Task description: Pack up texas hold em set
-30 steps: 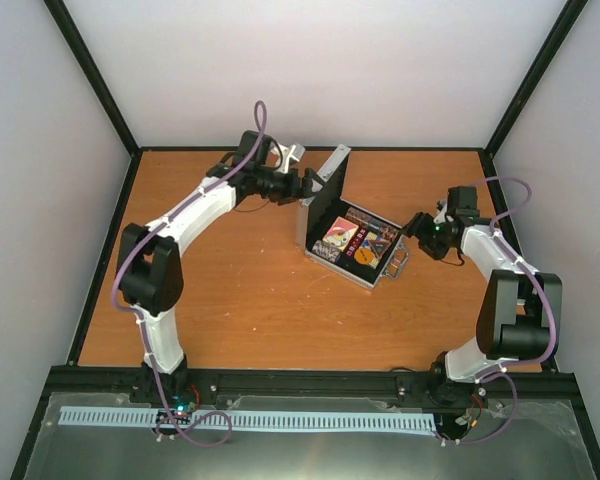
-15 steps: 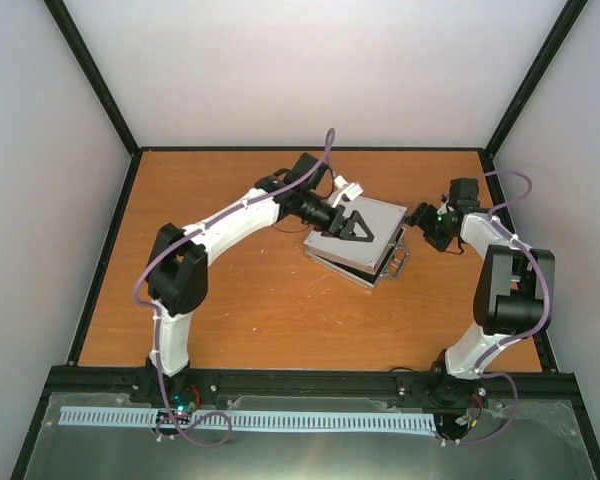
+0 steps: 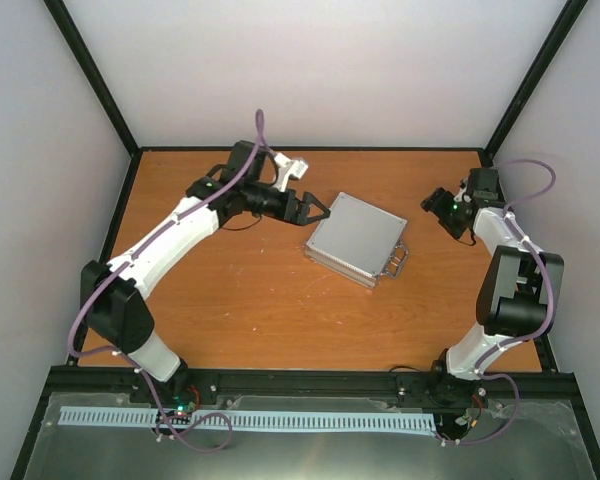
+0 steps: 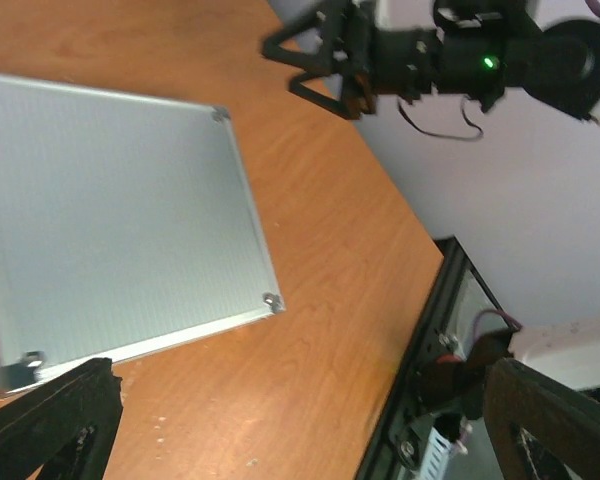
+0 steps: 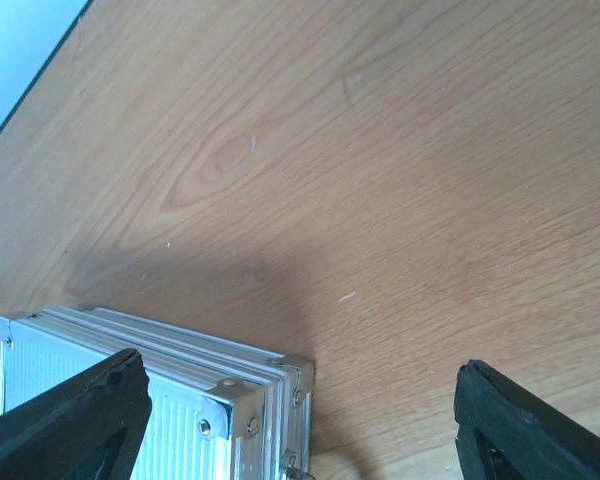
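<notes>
Case (image 3: 357,238) closed, flat on table (image 3: 230,300)

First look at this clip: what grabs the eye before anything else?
The silver case lies shut and flat near the middle of the wooden table, with its handle on the near right edge. The left gripper hangs open just off the case's far left corner. The right gripper is open too, clear of the case on its right.
</notes>
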`<state>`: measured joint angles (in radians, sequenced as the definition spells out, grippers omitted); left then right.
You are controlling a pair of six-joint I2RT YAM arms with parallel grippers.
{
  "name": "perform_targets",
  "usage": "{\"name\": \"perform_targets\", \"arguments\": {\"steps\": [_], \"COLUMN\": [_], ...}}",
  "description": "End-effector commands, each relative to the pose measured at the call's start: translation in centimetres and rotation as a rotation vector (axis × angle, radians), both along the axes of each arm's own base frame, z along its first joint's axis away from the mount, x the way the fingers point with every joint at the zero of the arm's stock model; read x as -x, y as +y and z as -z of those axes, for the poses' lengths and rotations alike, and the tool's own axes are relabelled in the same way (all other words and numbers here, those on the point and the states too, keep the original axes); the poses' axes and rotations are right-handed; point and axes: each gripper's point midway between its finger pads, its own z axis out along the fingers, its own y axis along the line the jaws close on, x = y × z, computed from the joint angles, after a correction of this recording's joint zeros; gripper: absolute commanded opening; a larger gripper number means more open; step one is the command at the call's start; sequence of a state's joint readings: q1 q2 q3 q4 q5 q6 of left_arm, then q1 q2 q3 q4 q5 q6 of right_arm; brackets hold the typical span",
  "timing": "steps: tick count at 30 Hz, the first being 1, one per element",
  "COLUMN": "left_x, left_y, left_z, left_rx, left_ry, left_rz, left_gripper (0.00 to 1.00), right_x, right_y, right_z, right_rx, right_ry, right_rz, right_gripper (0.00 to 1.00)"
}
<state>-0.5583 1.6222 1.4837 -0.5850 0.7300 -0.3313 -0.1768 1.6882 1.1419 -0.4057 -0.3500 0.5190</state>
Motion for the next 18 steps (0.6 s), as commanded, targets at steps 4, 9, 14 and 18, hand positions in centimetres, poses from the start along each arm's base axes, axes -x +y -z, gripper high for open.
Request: {"name": "perform_targets", "arguments": {"steps": [4,9,14,18], "left_x": [-1.3,-1.4,-0.8,-0.2], "left_y": [3.1,4.7,5.3,5.4], "left_z": [-1.7,-1.9,-1.4,-0.7], "left_rx": [-0.034,-0.057,-0.050,-0.039], "left_ry": [-0.097,-0.133,-0.126,-0.094], "left_rz": [-0.103,-0.147,-0.161,-0.161], "left_gripper": [1.00,1.00,1.00,1.00], "right_x": [-1.3,-1.0,-1.3,-1.7], "right_y": [1.0,4.3,4.8,5.9], "right_z": [-2.8,-0.1,1.2,1.2], "right_rx": [-0.059,-0.243,-0.238,-0.283], "right_ry": [-0.115,-0.056,-0.046,-0.062], "right_rz": [-0.099,-0.247,-0.334,-0.427], "right_gripper": [0.83,0.78,0.78,0.77]}}
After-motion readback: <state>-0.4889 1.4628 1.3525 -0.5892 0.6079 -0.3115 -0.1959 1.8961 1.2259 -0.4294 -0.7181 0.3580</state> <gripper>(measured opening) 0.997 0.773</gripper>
